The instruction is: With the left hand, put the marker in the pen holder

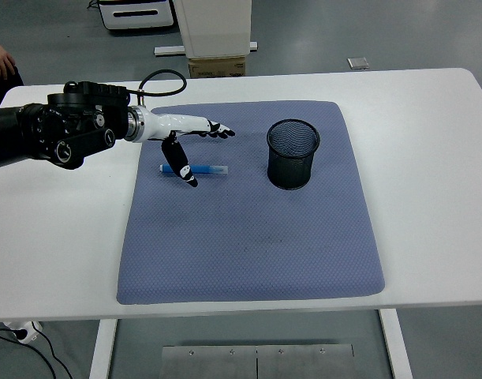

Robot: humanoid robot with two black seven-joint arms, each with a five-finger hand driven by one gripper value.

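A blue marker [207,170] lies flat on the blue-grey mat [248,245], left of centre. A black mesh pen holder [293,153] stands upright on the mat to the marker's right. My left hand [195,146] reaches in from the left and hovers over the marker's left end. Its fingers [217,129] are spread and point right, and the thumb hangs down in front of the marker. The hand holds nothing. The right arm is out of view.
The mat lies on a white table [430,158]. A person's hand [0,59] shows at the top left edge. A white cabinet and a cardboard box [217,65] stand on the floor behind the table.
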